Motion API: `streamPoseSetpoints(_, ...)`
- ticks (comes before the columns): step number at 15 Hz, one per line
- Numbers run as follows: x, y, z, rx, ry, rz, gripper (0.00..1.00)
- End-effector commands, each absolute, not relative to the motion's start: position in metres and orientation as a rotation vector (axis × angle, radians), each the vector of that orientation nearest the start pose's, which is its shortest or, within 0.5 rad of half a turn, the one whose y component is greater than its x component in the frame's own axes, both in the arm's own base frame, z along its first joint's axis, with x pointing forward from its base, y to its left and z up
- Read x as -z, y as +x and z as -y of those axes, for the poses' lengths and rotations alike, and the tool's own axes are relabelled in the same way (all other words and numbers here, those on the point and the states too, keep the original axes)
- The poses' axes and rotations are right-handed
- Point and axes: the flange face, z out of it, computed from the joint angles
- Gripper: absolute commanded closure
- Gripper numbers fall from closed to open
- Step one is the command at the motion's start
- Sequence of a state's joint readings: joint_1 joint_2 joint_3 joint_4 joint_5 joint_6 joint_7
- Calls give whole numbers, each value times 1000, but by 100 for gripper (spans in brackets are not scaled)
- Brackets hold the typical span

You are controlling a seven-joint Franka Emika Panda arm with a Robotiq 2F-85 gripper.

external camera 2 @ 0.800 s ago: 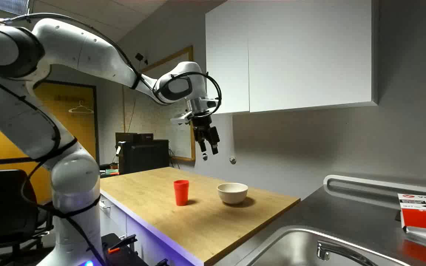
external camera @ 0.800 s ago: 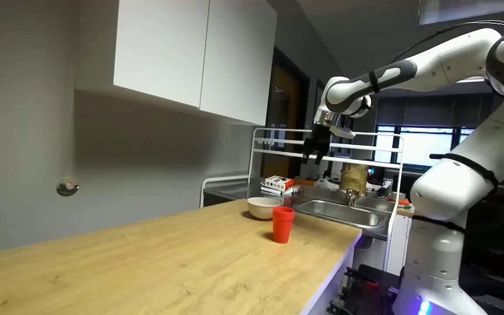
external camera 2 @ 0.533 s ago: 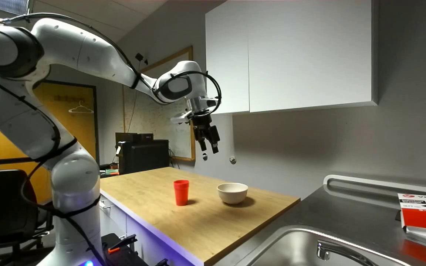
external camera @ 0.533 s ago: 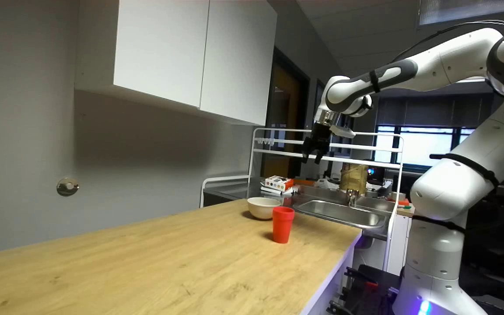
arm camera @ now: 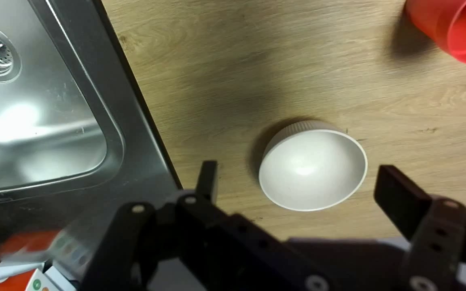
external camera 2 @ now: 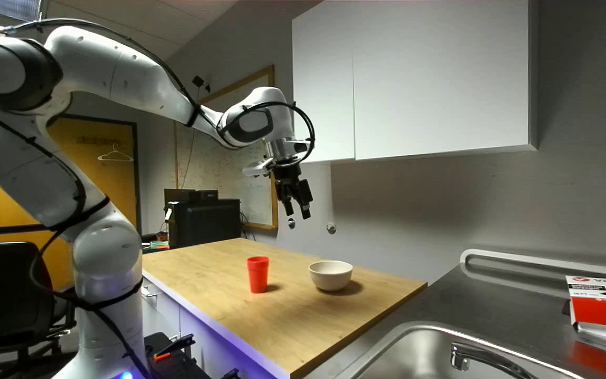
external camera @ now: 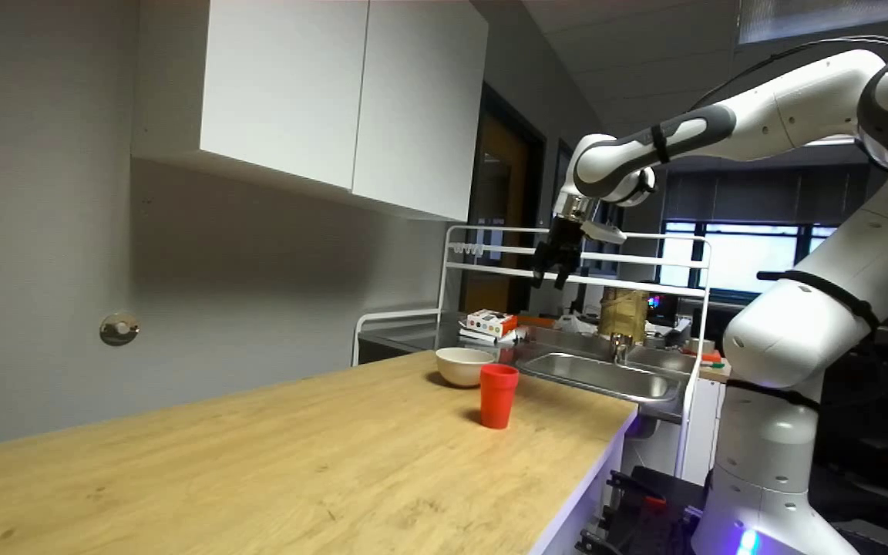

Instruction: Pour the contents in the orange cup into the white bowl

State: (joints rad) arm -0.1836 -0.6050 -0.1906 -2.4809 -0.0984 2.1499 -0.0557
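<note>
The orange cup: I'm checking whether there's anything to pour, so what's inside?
In the wrist view, only red inner surface shows inside the orange cup; the picture edge cuts off part. In both exterior views its wall hides the bottom; contents can't be told.

3 views share the bowl (arm camera: 313, 171) (wrist view: downward).

Smooth plastic cup (external camera 2: 258, 275), bowl (arm camera: 313, 170) smooth inside, wood-grain tabletop (external camera: 274, 455), shiny metal sink (arm camera: 47, 93)

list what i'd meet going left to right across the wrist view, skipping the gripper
steel sink → white bowl → orange cup, the cup partly cut off at the upper right corner
</note>
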Motion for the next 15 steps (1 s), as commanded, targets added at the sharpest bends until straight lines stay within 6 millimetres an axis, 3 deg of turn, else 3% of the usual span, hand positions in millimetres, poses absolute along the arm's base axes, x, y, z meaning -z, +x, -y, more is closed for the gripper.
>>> streamPoseSetpoints(1,-515,370,151,412,-3131,-408,0)
streamPoseSetpoints(7,-485,392,111,348,-3190,-292,0)
streamPoseSetpoints(15,-425,415,-4,163,-3332,42,0)
